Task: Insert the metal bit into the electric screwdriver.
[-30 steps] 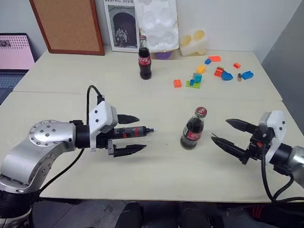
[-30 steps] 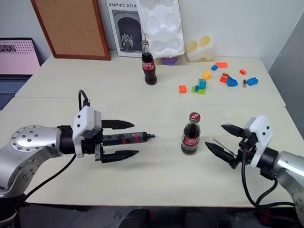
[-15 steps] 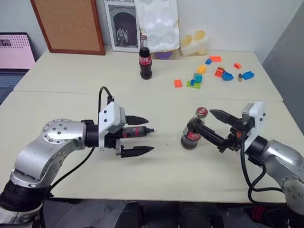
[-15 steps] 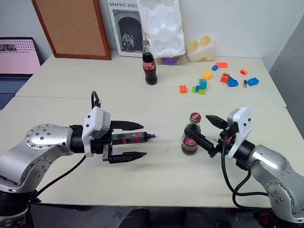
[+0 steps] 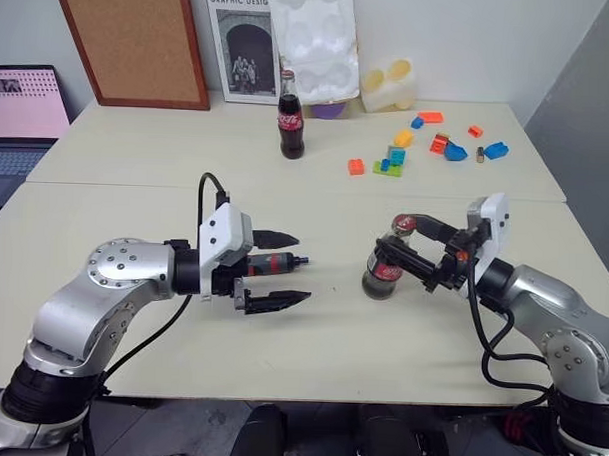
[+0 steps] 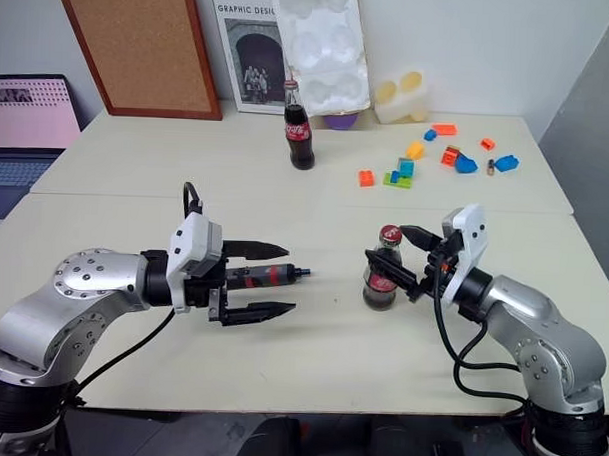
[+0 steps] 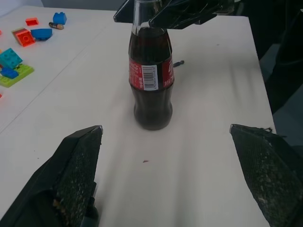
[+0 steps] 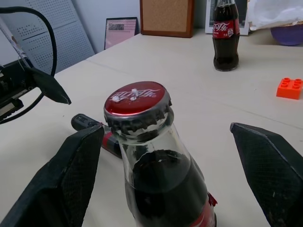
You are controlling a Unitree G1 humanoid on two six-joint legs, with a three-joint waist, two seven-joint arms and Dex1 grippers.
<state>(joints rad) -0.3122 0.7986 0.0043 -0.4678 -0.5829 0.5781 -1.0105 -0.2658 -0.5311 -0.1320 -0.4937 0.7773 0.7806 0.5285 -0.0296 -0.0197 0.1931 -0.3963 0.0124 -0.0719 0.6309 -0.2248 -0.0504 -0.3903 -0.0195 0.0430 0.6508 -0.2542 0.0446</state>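
Jaws gape on both sides: the left gripper (image 5: 280, 267) hovers over the electric screwdriver (image 5: 267, 263), tip aimed across. Opposite, the right gripper (image 5: 398, 246) straddles a cola bottle (image 5: 386, 261), empty — probably mid-approach.

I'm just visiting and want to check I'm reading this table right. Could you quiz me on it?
1. True or false: the right end effector has its open fingers on either side of the near cola bottle.
2. How many cola bottles stand on the table?
3. What lies below the left end effector fingers? A toy brick; B electric screwdriver; C bottle cap.
Key: 1 true; 2 two, counting the far cola bottle; 3 B.
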